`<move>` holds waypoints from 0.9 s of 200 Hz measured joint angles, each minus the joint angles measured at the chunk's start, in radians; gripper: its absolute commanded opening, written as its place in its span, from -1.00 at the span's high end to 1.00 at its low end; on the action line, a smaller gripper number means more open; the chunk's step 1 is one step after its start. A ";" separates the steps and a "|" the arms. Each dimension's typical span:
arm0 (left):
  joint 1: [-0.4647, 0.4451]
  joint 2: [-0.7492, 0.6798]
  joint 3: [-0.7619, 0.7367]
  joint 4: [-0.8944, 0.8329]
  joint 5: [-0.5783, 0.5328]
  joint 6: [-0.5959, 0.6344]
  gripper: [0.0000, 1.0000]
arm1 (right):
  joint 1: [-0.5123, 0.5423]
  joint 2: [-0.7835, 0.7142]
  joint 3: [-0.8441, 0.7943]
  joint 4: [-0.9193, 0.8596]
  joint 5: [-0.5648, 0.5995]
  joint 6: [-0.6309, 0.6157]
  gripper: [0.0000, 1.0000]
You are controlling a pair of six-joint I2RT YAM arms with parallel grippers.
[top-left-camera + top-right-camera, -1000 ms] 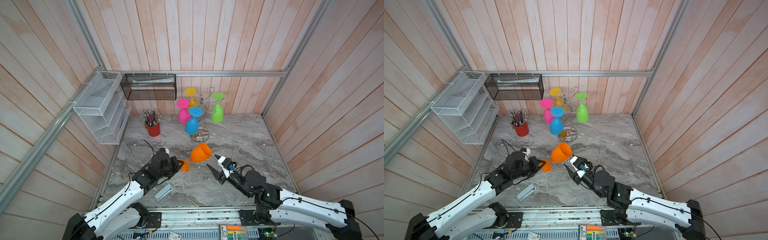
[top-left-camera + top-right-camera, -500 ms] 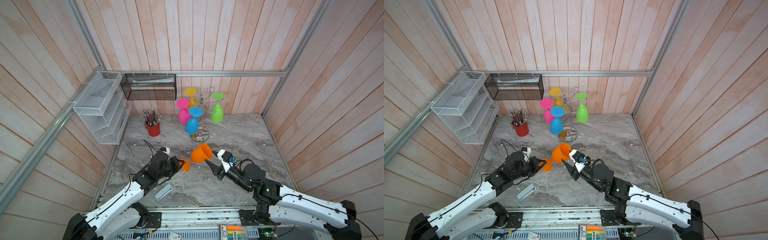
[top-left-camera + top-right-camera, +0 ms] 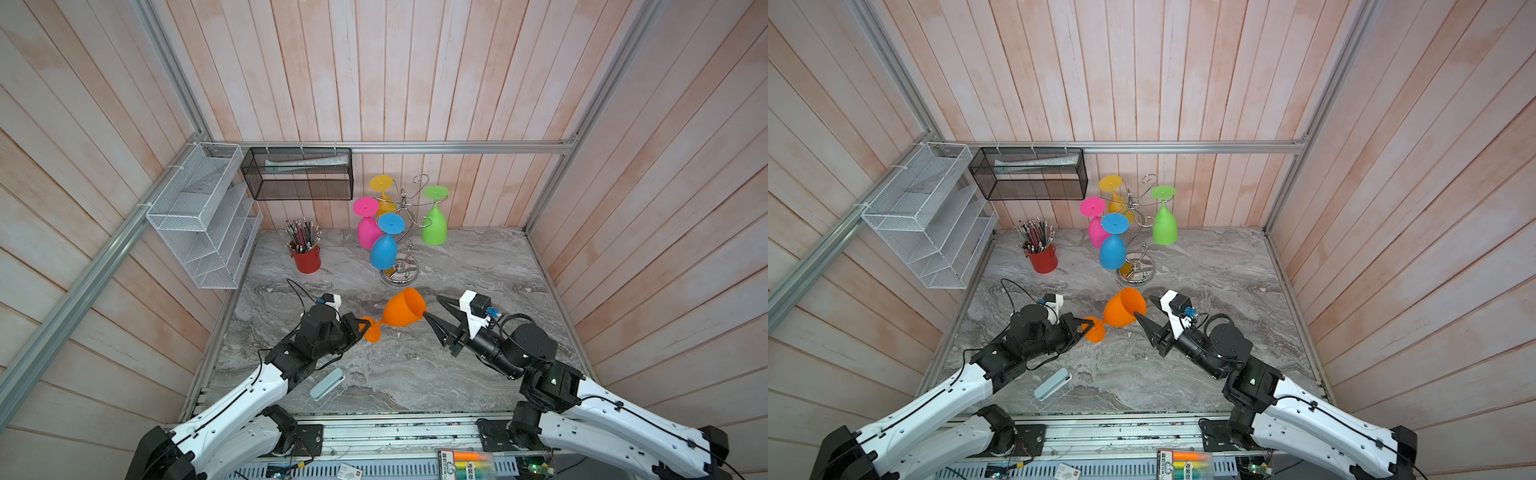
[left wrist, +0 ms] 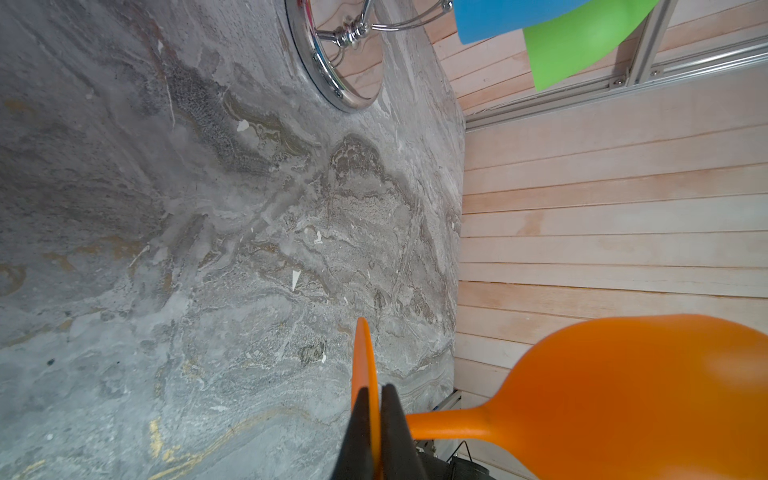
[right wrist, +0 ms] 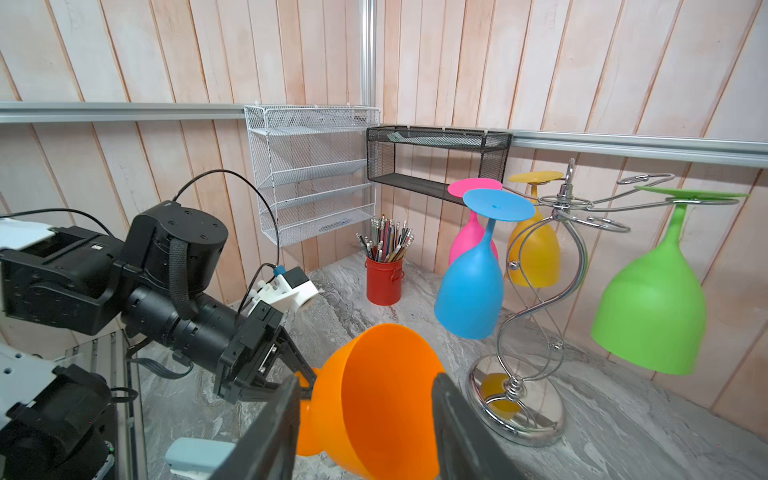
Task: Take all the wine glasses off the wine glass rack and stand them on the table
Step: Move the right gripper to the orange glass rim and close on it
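Note:
An orange wine glass (image 3: 399, 311) (image 3: 1121, 309) lies on its side in the air above the marble table, off the wine glass rack (image 3: 405, 268) (image 5: 519, 415). My left gripper (image 3: 360, 326) (image 4: 376, 390) is shut on its flat foot, edge-on between the fingers in the left wrist view. My right gripper (image 3: 431, 306) (image 5: 365, 380) stands open at the bowl's mouth, one finger on each side of the rim. Blue (image 3: 383, 251), pink (image 3: 368, 232), yellow (image 3: 382, 195) and green (image 3: 434, 224) glasses hang upside down from the rack's hook arms.
A red cup of pencils (image 3: 306, 259) stands at the back left. A white wire shelf (image 3: 203, 216) and a black mesh basket (image 3: 297, 174) hang on the walls. A pale blue case (image 3: 327, 383) lies near the front edge under my left arm.
My right gripper has risen at the orange bowl's mouth, its jaws a little narrower. The left gripper has kept its hold, with the glass shifted slightly.

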 measured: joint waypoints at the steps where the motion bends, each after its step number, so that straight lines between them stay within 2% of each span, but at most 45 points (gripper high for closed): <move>1: 0.000 0.000 0.000 0.000 0.000 0.001 1.00 | 0.000 0.000 0.000 0.000 0.000 0.000 -0.03; 74: 0.002 -0.001 -0.028 0.063 0.031 0.028 1.00 | -0.033 0.007 0.011 -0.033 -0.082 0.014 -0.03; 128: 0.002 -0.001 -0.034 0.101 0.050 0.046 1.00 | -0.037 0.096 0.048 -0.079 -0.172 0.011 0.00; 180: 0.002 -0.016 -0.045 0.122 0.052 0.055 1.00 | -0.039 0.159 0.060 -0.103 -0.201 0.010 0.07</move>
